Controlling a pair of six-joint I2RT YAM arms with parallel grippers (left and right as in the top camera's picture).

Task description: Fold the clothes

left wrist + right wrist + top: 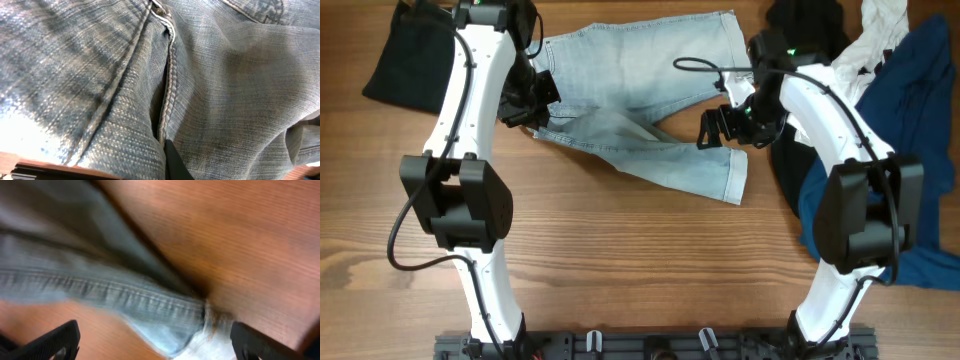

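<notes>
**Pale denim shorts are partly lifted off the wooden counter, with one arm at each end.**

In the overhead view the shorts lie from the centre toward 12 o'clock, with the two legs fanning toward 2 and 4 o'clock. The left pincer is at their 9 o'clock edge. Its wrist camera shows only denim and a stitched seam with one dark finger below, but its jaws are closed on the denim. The right pincer is over the lower leg's hem, with its fingers spread wide on either side of it; that view is blurred. A black garment lies at 10 o'clock, white cloth at 1 o'clock, and deep-blue cloth at 3 o'clock.
</notes>
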